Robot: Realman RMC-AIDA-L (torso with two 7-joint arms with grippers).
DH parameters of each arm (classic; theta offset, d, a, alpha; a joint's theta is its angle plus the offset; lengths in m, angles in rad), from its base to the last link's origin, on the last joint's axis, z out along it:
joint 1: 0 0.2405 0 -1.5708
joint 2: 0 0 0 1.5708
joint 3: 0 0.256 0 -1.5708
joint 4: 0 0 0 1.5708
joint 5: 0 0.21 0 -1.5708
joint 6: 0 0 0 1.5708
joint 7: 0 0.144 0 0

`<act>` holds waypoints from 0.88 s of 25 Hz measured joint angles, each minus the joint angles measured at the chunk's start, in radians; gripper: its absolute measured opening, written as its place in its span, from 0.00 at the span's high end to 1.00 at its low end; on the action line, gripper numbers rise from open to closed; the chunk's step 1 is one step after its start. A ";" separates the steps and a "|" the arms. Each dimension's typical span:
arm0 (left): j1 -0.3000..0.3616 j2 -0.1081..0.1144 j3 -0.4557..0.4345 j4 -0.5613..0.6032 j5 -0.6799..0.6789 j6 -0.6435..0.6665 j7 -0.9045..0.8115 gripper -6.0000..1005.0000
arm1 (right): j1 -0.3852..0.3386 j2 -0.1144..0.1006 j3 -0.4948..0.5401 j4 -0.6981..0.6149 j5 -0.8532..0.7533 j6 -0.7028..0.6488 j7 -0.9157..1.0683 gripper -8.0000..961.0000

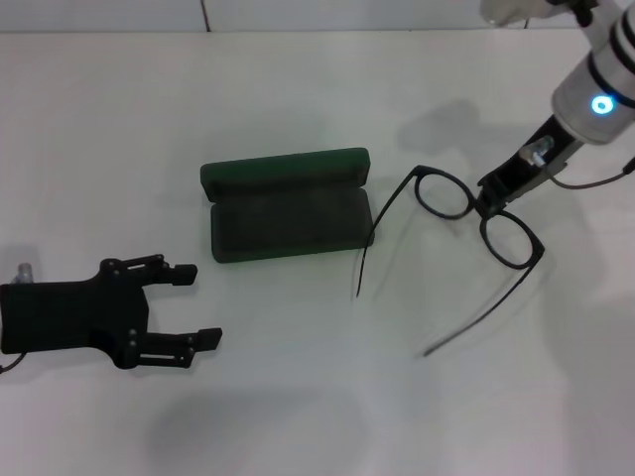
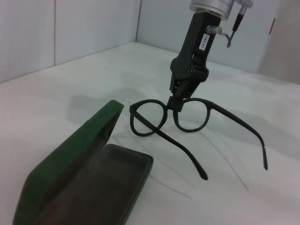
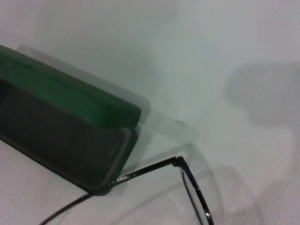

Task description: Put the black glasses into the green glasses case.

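The right end effector (image 1: 488, 206) pinches the black glasses (image 1: 480, 216) at the bridge, at 3 o'clock from the open green glasses case (image 1: 286, 204). The left end effector (image 1: 198, 305) hovers above the white surface (image 1: 317, 416) at 7 o'clock from the case, fingers spread.

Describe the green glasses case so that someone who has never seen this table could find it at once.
On the white table, look near the middle, between the left gripper hovering open above the table and the black glasses held at the bridge by the right gripper. The green glasses case lies there open, lid up behind a dark-lined tray: the only green, boxy thing.
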 joint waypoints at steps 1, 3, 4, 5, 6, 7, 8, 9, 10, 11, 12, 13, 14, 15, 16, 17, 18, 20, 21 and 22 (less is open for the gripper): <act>0.000 0.000 0.000 0.000 -0.001 0.006 -0.002 0.11 | -0.019 0.000 0.001 -0.031 0.005 -0.009 0.000 0.96; 0.002 -0.003 0.000 0.000 -0.006 0.028 -0.008 0.11 | -0.071 -0.003 0.002 -0.113 0.033 -0.031 -0.001 0.96; 0.004 -0.005 0.000 0.000 -0.008 0.044 -0.010 0.11 | -0.100 -0.008 0.002 -0.156 0.058 -0.043 -0.001 0.96; 0.006 -0.007 0.000 0.000 -0.010 0.055 -0.014 0.11 | -0.128 -0.014 0.003 -0.195 0.087 -0.055 -0.004 0.96; 0.010 -0.009 0.000 -0.002 -0.011 0.077 -0.026 0.11 | -0.152 -0.023 0.007 -0.228 0.118 -0.063 -0.010 0.96; 0.011 -0.010 0.000 -0.007 -0.011 0.087 -0.032 0.11 | -0.171 -0.031 0.018 -0.249 0.150 -0.068 -0.022 0.96; 0.011 -0.010 -0.001 -0.016 -0.012 0.095 -0.038 0.11 | -0.194 -0.038 0.040 -0.271 0.189 -0.069 -0.043 0.96; 0.006 -0.011 0.000 -0.035 -0.012 0.103 -0.042 0.11 | -0.207 -0.041 0.058 -0.280 0.215 -0.067 -0.061 0.96; -0.004 -0.011 0.000 -0.065 -0.012 0.108 -0.043 0.11 | -0.234 -0.043 0.101 -0.293 0.267 -0.061 -0.102 0.96; -0.016 -0.011 0.000 -0.092 -0.012 0.109 -0.043 0.11 | -0.253 -0.044 0.137 -0.297 0.309 -0.056 -0.136 0.96; -0.027 -0.012 0.000 -0.120 -0.012 0.110 -0.042 0.11 | -0.269 -0.045 0.165 -0.297 0.343 -0.052 -0.169 0.96; -0.041 -0.012 0.000 -0.149 -0.012 0.111 -0.040 0.11 | -0.282 -0.046 0.195 -0.294 0.376 -0.047 -0.203 0.96; -0.058 -0.012 0.000 -0.180 -0.013 0.111 -0.039 0.11 | -0.295 -0.046 0.220 -0.290 0.412 -0.040 -0.241 0.96; -0.073 -0.012 0.000 -0.203 -0.013 0.113 -0.039 0.11 | -0.304 -0.044 0.232 -0.289 0.434 -0.033 -0.265 0.96; -0.084 -0.013 -0.001 -0.219 -0.013 0.115 -0.039 0.11 | -0.314 -0.043 0.242 -0.288 0.457 -0.024 -0.289 0.96; -0.099 -0.016 0.000 -0.235 -0.014 0.115 -0.038 0.11 | -0.325 -0.038 0.245 -0.287 0.484 -0.010 -0.312 0.96; -0.115 -0.020 -0.001 -0.253 -0.015 0.113 -0.037 0.11 | -0.340 -0.028 0.248 -0.284 0.525 0.011 -0.354 0.96; -0.141 -0.029 -0.005 -0.286 -0.027 0.100 -0.037 0.11 | -0.365 -0.009 0.245 -0.270 0.610 0.045 -0.439 0.96; -0.154 -0.031 -0.008 -0.306 -0.040 0.092 -0.037 0.11 | -0.378 0.000 0.240 -0.245 0.684 0.069 -0.505 0.96; -0.168 -0.033 -0.010 -0.327 -0.052 0.084 -0.037 0.11 | -0.384 0.005 0.235 -0.224 0.726 0.080 -0.546 0.96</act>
